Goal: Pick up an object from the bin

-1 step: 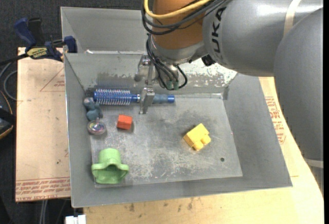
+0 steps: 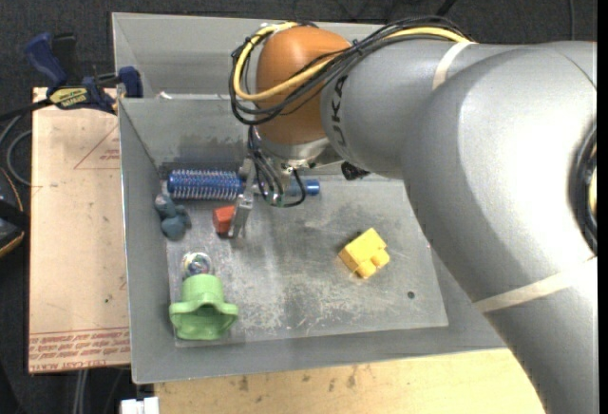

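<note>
Gripper hangs low in the bin, under the orange cover at the wrist of the grey arm, which comes in from the right. Yellow and black cables loop round that cover. How wide or narrow the gripper stands cannot be told from this angle, and nothing can be seen held in it.

A blue brush with ribbed bristles lies flat near the back wall, and the rest is placed from it. The gripper sits at the brush's right end, touching or all but touching it. A small red block lies just below that right end, just beside the gripper's tip on its left; whether the two touch cannot be told. Right of the gripper, in line with the brush, a short blue stub shows; it may be part of the brush.

Just below the brush's left end lies a grey-blue lump, near the left wall. Farther below that end, toward the front rim, stands a green piece with a flared foot, and a small shiny ball sits just above it. A yellow block lies well apart from the brush, to its lower right, alone on the scuffed floor.
</note>
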Tool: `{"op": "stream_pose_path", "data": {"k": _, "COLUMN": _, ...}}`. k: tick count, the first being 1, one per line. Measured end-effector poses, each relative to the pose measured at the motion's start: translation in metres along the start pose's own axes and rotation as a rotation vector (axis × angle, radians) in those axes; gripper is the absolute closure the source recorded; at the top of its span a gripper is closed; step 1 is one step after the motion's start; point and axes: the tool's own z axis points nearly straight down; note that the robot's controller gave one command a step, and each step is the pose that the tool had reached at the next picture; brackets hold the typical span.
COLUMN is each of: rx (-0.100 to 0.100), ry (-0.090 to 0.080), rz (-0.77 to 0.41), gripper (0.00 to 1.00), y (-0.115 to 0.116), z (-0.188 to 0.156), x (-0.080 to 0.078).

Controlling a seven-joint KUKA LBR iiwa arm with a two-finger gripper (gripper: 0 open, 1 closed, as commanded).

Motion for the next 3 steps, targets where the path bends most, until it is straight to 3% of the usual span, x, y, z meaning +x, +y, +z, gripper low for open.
{"op": "stream_pose_path", "data": {"k": 1, "rx": 0.011, "ry": 0.008, "rz": 0.037, "gripper": 0.0, "y": 0.019, "z": 0.006, "x": -0.005}}
{"op": "stream_pose_path", "data": {"k": 2, "rx": 0.003, "ry": 0.0, "rz": 0.037, "gripper": 1.0, "y": 0.021, "z": 0.005, "x": -0.006}}
{"op": "stream_pose_path", "data": {"k": 3, "rx": 0.001, "ry": 0.0, "rz": 0.024, "gripper": 1.0, "y": 0.007, "z": -0.104, "x": -0.01}}
